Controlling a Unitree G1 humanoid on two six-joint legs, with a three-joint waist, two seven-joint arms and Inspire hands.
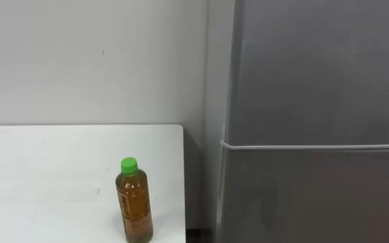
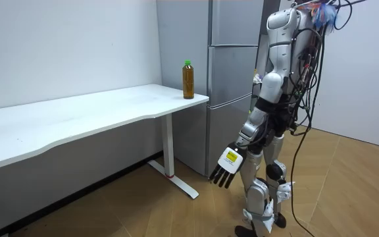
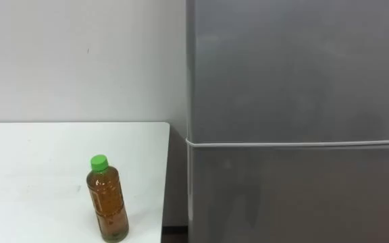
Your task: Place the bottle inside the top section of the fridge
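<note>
Bottle (image 1: 135, 202) stands upright on the table corner, above and ahead of the left hand (image 2: 227, 168). Big to small: grey fridge (image 1: 316, 88), both doors shut, contents hidden. White table (image 1: 39, 175) just beside it. Bottle holds amber liquid, green cap (image 1: 129, 164) on. Left hand hangs low, fingers straight, empty.

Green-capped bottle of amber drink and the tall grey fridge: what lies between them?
Bare white tabletop runs from the bottle to its edge, then a narrow empty gap before the fridge; both eye views show it.
</note>
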